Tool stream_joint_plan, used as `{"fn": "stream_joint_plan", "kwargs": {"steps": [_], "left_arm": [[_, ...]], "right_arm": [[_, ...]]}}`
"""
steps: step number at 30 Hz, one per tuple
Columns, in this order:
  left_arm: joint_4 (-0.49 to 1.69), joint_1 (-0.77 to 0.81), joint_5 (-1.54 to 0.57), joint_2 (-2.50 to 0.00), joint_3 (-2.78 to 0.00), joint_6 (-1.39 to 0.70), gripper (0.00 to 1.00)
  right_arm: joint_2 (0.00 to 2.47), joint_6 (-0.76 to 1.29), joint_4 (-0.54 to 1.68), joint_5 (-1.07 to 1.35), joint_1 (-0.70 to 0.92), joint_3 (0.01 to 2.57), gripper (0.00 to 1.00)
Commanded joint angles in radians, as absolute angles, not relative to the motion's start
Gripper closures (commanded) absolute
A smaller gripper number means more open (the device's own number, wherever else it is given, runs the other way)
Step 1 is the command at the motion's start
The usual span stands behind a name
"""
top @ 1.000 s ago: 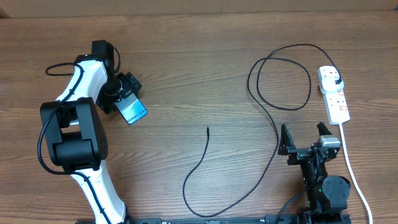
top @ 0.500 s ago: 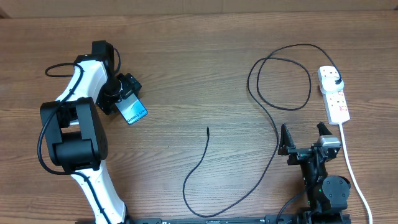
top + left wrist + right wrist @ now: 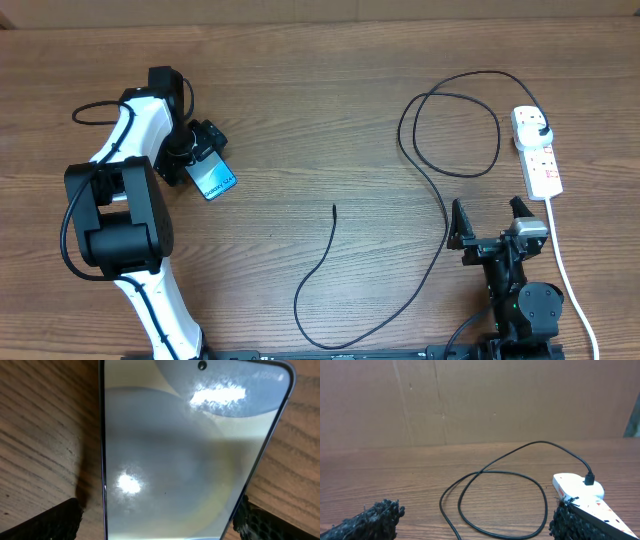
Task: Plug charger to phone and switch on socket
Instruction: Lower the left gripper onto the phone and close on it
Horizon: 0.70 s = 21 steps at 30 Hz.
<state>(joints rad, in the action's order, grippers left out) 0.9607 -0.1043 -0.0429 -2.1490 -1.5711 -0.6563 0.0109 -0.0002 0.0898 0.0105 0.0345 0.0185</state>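
While L-claw (image 3: 157,519) straddles phone (image 3: 185,460), R-claw (image 3: 476,517) gapes.

Even, fairly bright light falls from above on the table (image 3: 330,90) in the overhead view, leaving thin soft shadows and crisp wood grain. The left wrist view is hazy, with two white glare patches on the phone (image 3: 190,470) glass. The right wrist view is warmer and dimmer. There the charger (image 3: 481,473) and socket (image 3: 577,491) look sharp, while the fingertips (image 3: 370,520) of the right gripper (image 3: 472,522) blur at the lower corners.
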Motion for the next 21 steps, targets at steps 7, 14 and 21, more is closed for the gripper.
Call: {"fn": "stream_joint_plan", "kwargs": {"steps": [7, 14, 21], "left_arm": [[0.991, -0.093, 0.029, -2.160, -1.566, -0.678, 0.00], [1.001, -0.093, 0.036, -2.160, -1.566, -0.678, 0.00], [0.996, -0.093, 0.033, -2.160, -1.566, -0.709, 0.00]], "right_arm": [[0.003, -0.002, 0.084, 0.001, 0.040, 0.008, 0.00], [0.003, -0.002, 0.084, 0.001, 0.040, 0.008, 0.00], [0.003, -0.002, 0.085, 0.001, 0.040, 0.008, 0.00]]}}
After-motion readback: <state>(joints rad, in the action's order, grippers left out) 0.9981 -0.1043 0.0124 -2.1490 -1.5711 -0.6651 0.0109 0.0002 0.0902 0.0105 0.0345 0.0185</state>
